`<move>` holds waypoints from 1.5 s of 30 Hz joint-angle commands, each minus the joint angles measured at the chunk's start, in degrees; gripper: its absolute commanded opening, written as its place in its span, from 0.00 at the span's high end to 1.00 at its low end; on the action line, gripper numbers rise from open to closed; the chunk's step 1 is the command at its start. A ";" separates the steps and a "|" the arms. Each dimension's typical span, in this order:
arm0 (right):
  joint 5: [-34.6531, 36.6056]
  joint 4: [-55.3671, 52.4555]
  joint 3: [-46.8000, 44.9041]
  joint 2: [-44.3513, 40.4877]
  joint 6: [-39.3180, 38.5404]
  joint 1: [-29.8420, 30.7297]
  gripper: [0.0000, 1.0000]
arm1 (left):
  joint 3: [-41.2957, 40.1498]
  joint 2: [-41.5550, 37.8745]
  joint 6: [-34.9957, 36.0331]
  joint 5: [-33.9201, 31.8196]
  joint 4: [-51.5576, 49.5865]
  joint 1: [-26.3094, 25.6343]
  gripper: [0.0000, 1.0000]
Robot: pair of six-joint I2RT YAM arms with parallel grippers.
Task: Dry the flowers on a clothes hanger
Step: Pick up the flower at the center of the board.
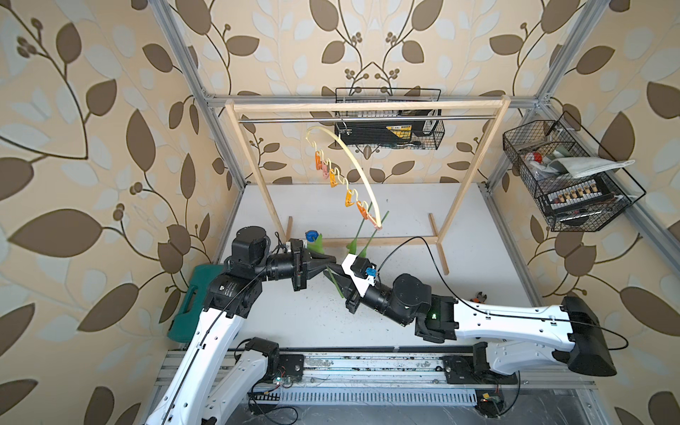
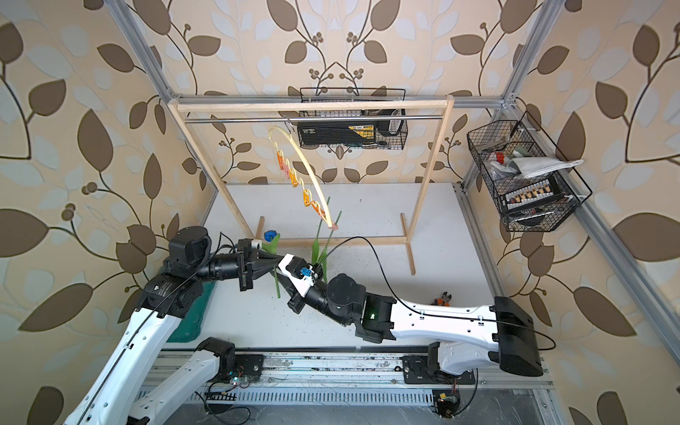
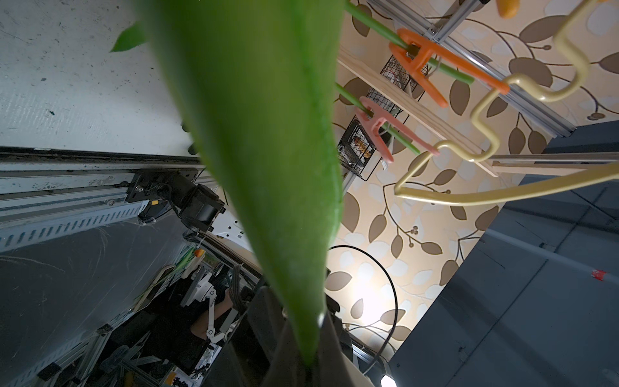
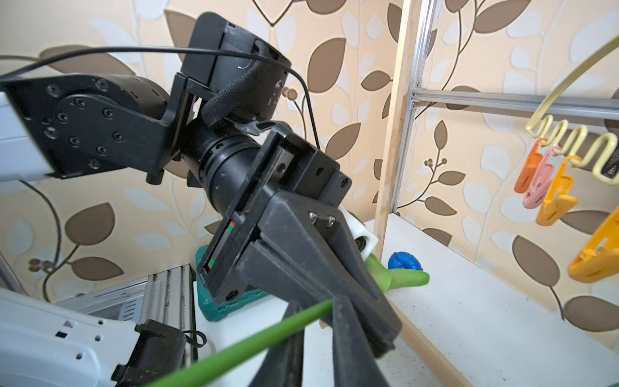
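Left gripper [image 1: 333, 260] jaws clench the blue tulip [image 1: 312, 235]; right gripper [image 1: 337, 280] jaws flank its stem, grip unclear.
In both top views its head lies left of centre. Left wrist: a blurred leaf [image 3: 254, 150] fills the centre; upper right, two stems [image 3: 449, 68] clipped to the clothes hanger [image 3: 469, 200], heads cut off. Right wrist: the tulip's stem crosses bottom centre.

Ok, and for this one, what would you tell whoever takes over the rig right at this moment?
Left gripper: shut on the blue tulip, near its leaves.
Right gripper: that tulip's stem runs between its fingers; grip unclear.
Done: two green stems clipped on the clothes hanger, in the orange clip and pink clip; hanger on the rack rod.
To do: hang the blue tulip on a free clip.
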 commanded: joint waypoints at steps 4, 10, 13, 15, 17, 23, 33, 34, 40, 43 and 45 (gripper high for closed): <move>-2.40 2.69 2.53 0.76 1.30 0.19 0.89 | 0.74 -0.30 0.33 2.51 1.29 -1.11 1.00; -1.27 3.94 3.13 1.49 3.60 0.19 0.76 | -0.27 -0.89 0.28 1.90 1.72 -1.11 1.00; -1.06 4.84 3.35 2.18 4.39 0.25 0.76 | -0.36 -0.76 -0.07 1.72 2.75 -1.11 1.00; -0.81 4.58 3.63 2.56 4.59 0.23 0.76 | -0.14 -0.83 -0.37 1.55 3.08 -1.11 1.00; -0.42 4.61 3.67 2.65 4.68 0.19 0.78 | 0.06 -0.78 -0.28 1.43 3.01 -1.11 1.00; 1.28 5.26 3.56 2.64 5.18 0.32 0.80 | -0.62 -0.83 -0.04 1.52 3.06 -1.11 1.00; 8.10 3.05 6.91 4.62 10.83 0.28 0.82 | -1.59 -1.09 0.39 0.76 3.25 -1.11 1.00; 9.08 3.05 6.93 4.75 11.36 0.28 0.82 | -1.59 -1.17 0.45 0.76 3.16 -1.11 1.00; 11.07 3.84 6.95 4.93 12.86 0.28 0.94 | -1.68 -1.27 0.32 0.74 3.06 -1.11 1.00; 11.24 3.24 7.09 4.85 12.70 0.28 0.99 | -1.60 -1.27 0.35 0.67 3.07 -1.12 1.00; 11.38 2.83 7.00 4.76 12.59 0.28 1.00 | -1.59 -1.27 0.38 0.59 3.02 -1.11 0.99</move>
